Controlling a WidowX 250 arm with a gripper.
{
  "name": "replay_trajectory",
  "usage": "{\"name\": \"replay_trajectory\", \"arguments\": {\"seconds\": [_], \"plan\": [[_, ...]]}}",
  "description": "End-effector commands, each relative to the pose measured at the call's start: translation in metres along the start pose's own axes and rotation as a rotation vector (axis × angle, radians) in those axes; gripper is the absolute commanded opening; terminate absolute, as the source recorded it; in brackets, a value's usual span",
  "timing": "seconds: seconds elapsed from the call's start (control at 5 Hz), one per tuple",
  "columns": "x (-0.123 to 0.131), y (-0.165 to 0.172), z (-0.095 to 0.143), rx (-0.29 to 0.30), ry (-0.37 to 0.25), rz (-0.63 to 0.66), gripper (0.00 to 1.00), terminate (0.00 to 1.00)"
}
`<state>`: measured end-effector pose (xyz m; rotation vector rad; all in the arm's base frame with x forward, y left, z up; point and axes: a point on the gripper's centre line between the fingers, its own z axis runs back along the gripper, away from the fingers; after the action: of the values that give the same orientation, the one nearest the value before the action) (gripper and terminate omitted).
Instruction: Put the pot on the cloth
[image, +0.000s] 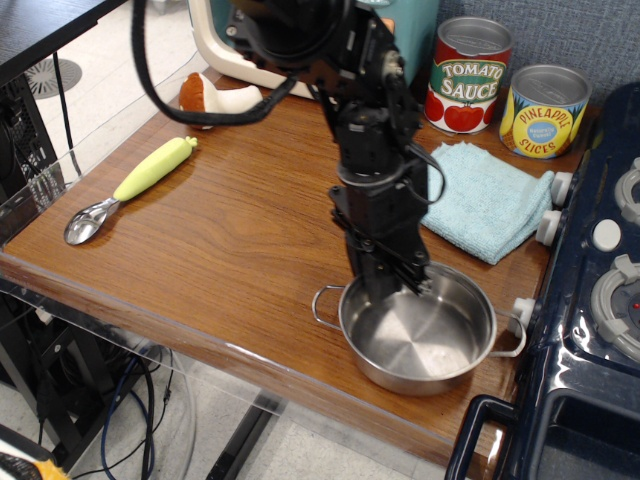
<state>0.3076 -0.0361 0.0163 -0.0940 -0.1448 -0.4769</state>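
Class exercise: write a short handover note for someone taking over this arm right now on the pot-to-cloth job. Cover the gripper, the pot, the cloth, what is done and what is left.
Gripper: down at the back rim of the pot, apparently closed on it; grip not confirmed.
Pot: at the table's front edge, beside the stove.
Cloth: behind the pot, in front of the cans, nothing on it.
Done: reached the pot.
Left: lift, carry back to the cloth, set down, release.

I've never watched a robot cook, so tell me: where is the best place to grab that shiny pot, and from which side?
Probably the thin rim of the pot, from straight above, one finger inside the wall and one outside. The pot sits upright and open, so its rim is exposed all around, while its wire handles are thin and lie low. The gripper is already down at the back-left rim, on the side toward the cloth.
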Motion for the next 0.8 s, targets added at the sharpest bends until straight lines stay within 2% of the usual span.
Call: {"name": "replay_trajectory", "arguments": {"seconds": [0.0,0.2,0.4,0.6], "plan": [[-0.009,0.037,0.036,0.024,-0.086,0.097,0.00,0.00],[0.002,0.046,0.052,0.031,-0.107,0.156,0.00,0.00],[0.023,0.052,0.069,-0.011,-0.136,0.213,0.00,0.00],[0.052,0.056,0.076,-0.042,-0.161,0.239,0.00,0.00]]}}
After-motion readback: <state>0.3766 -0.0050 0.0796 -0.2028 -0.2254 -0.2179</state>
